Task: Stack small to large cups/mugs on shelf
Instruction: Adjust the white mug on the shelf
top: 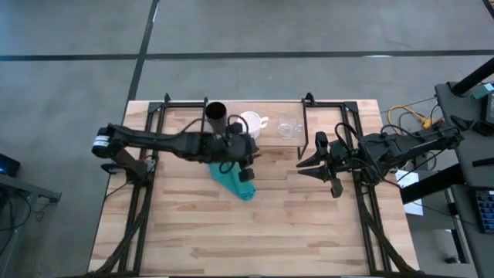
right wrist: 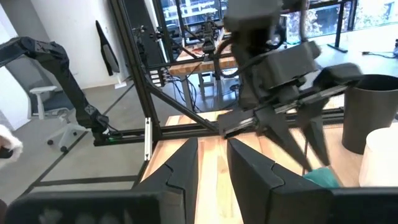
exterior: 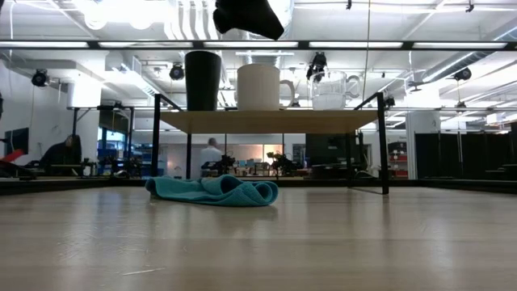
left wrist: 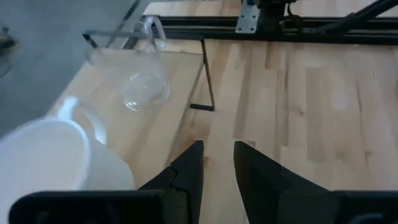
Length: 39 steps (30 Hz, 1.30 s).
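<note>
Three vessels stand in a row on the raised light-wood shelf (top: pixel 270 139) at the table's far side: a black cup (top: pixel 216 114) at the left, a white handled mug (top: pixel 251 123) in the middle and a clear glass cup (top: pixel 288 127) at the right. My left gripper (top: pixel 252 151) hovers above the shelf's near edge by the white mug (left wrist: pixel 50 162), open and empty; in the low view it (exterior: pixel 246 16) is well above the cups. My right gripper (top: pixel 302 164) is open and empty over the table, just near of the shelf's right end.
A crumpled teal cloth (top: pixel 235 182) lies on the tabletop under and in front of the shelf. The shelf's thin black legs (exterior: pixel 381 145) stand at its corners. Black frame rails (top: pixel 143 193) run along the table's left and right sides.
</note>
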### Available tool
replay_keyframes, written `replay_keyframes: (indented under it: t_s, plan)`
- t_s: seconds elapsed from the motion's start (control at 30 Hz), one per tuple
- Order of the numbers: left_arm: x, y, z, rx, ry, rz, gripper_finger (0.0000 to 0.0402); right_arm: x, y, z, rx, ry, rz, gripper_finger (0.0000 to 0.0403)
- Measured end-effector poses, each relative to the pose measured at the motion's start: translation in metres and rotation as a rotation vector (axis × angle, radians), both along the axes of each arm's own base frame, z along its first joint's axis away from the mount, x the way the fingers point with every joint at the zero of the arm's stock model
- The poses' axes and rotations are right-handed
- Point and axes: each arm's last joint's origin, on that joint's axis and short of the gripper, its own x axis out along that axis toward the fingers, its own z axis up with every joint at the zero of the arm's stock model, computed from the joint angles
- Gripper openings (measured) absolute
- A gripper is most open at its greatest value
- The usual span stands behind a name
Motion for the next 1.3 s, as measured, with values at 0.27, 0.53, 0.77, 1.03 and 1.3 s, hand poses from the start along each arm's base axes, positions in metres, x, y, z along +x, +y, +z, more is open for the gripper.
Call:
replay_keyframes:
  t_s: [0.27, 0.53, 0.77, 1.03, 1.3]
  plan:
    - [0.013, -0.024, -0.031, 0.061, 0.064, 0.176, 0.0075, 0.000, 0.000, 0.000, 0.002, 0.000, 0.000, 0.0069]
    - [0.020, -0.028, -0.047, 0.174, 0.106, 0.265, 0.0075, 0.004, 0.001, -0.003, 0.003, 0.017, 0.000, 0.0075]
    - [0.017, -0.023, -0.046, 0.266, 0.119, 0.351, 0.0075, 0.009, 0.003, -0.007, -0.002, 0.041, -0.001, 0.0081]
    - [0.018, -0.013, -0.046, 0.295, 0.132, 0.378, 0.0075, 0.014, 0.005, -0.011, -0.010, 0.059, 0.000, 0.0070]
    - [0.018, -0.006, -0.045, 0.319, 0.132, 0.420, 0.0075, 0.014, 0.005, -0.010, -0.011, 0.056, 0.000, 0.0072]
